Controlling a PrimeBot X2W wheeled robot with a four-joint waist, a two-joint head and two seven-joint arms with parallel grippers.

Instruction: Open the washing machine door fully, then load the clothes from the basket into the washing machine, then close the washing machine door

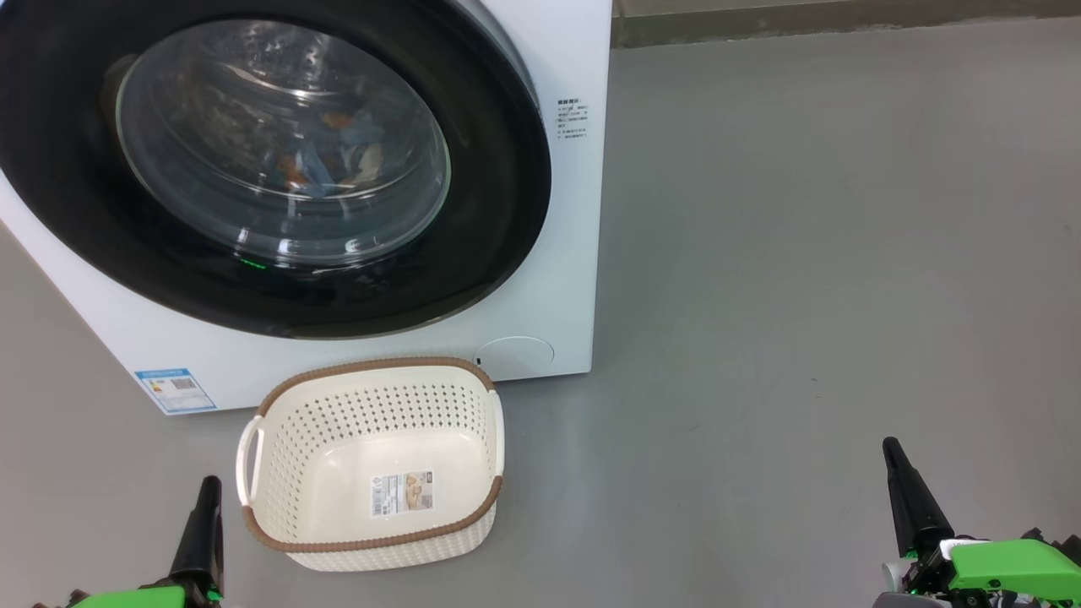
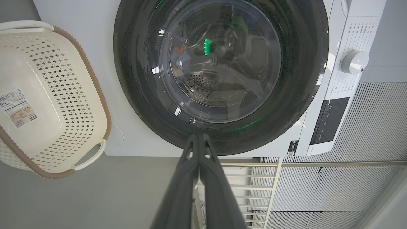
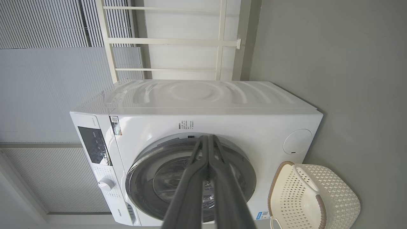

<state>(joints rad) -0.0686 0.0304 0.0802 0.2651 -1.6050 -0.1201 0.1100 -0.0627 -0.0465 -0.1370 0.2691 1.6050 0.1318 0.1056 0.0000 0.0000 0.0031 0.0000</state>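
- Looking first at your left end effector (image 1: 209, 491), you find its two dark fingers pressed together with nothing between them. It hovers at about door height, near the left handle of the basket (image 1: 363, 414) but apart from it.
- Your right end effector (image 1: 899, 473) is closed in the same way and carries nothing. It hangs well apart to the right, over the bare floor (image 1: 802, 295). I judge that both are parked at about door height and to the sides because no grasp is needed now.
- The basket stands on the floor just in front of the washing machine (image 1: 566, 253), below the door. This place probably keeps the way from basket to drum short. Inside it you see its paper label (image 1: 402, 494) and no cloth.
- The clothes (image 1: 329, 160) lie in the drum, behind the glass: light-blue fabric with some orange-brown spots.
- The washing machine door (image 1: 490, 186) looks shut, its black ring lying flat against the white front in both wrist views.
- From this I judge that loading and closing are done. Whether the latch has really caught, you cannot tell from here, so it is worth checking.
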